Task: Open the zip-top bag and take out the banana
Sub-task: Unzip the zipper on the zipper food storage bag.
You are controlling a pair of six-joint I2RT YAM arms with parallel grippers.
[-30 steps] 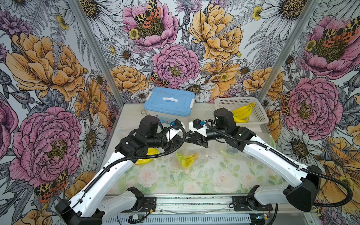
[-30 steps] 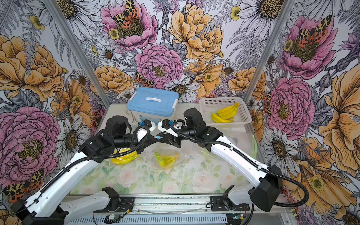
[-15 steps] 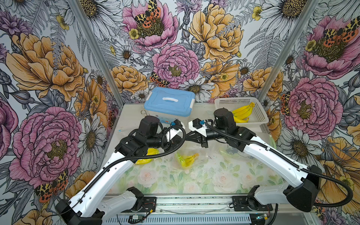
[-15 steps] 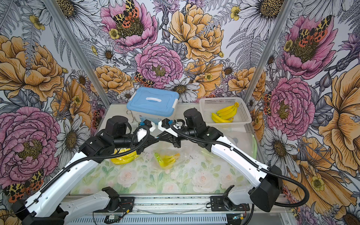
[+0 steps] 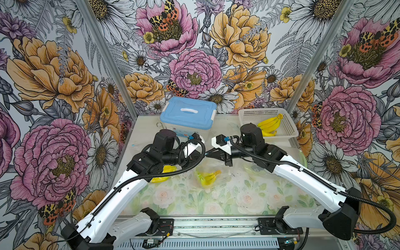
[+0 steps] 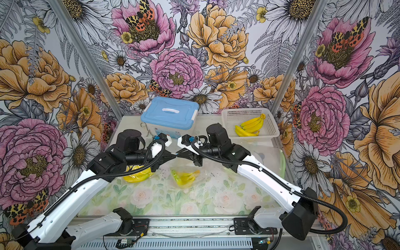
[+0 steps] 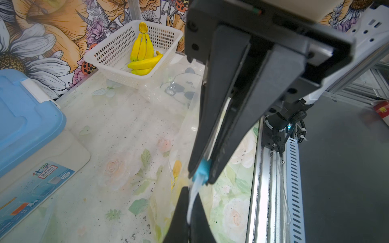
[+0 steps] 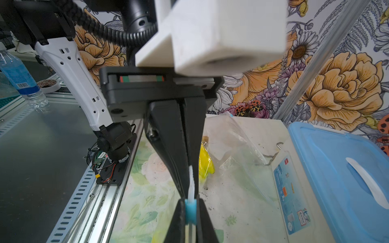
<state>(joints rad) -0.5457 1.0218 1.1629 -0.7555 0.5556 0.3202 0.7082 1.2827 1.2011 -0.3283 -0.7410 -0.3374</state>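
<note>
The clear zip-top bag [image 5: 224,173] hangs between my two grippers above the middle of the table. A yellow banana [image 5: 207,176] [image 6: 184,177] lies in its lower part. My left gripper [image 7: 190,192] is shut on the white zip strip [image 7: 194,189] at the bag's top edge. Tip to tip with it, my right gripper [image 8: 190,201] is shut on the blue slider [image 8: 190,210] [image 7: 202,169] of the same strip. In both top views the left gripper [image 5: 202,154] [image 6: 175,155] and the right gripper [image 5: 208,154] [image 6: 179,154] nearly touch.
A second banana [image 5: 161,176] lies on the table under my left arm, beside an empty clear bag [image 8: 235,147]. A blue-lidded box [image 5: 188,112] stands at the back. A white basket [image 5: 287,129] at the back right holds bananas [image 5: 269,126]. A panda-print bag [image 7: 181,88] lies near the basket.
My right gripper's jaws have closed in on the blue slider. Both arms and the hanging bag stay where they were.
</note>
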